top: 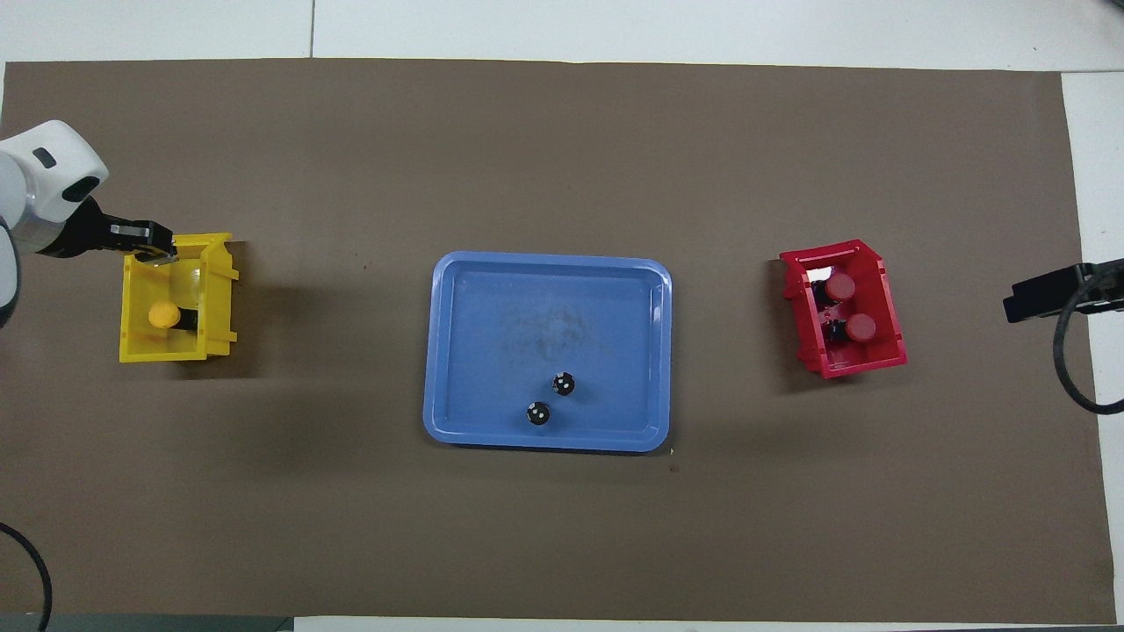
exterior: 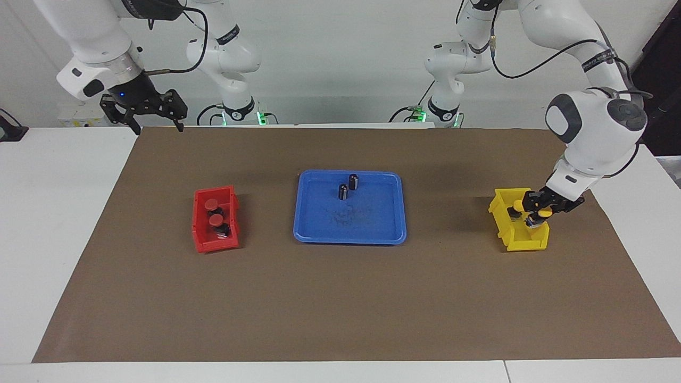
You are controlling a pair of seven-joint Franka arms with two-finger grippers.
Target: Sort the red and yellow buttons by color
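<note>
Left gripper is above the yellow bin at the left arm's end of the bench, jaws closed on a yellow button, cap up, base pointing down into the bin. Second yellow button already sits in that bin, nearer to the robots than the held one; in the facing view it's mostly in sight beside the gripper.

Key relation: held button hangs straight over the bin floor, long axis about vertical. Release looks like a plain opening of the jaws, no sideways move needed.

Right gripper is raised over the edge of the brown mat at the right arm's end, jaws spread, empty, waiting. Both red buttons lie in the red bin.

Blue tray holds only the two dark cylinders, which aren't part of the sort.

Judgement: last placement; drop it and the sort is done.
</note>
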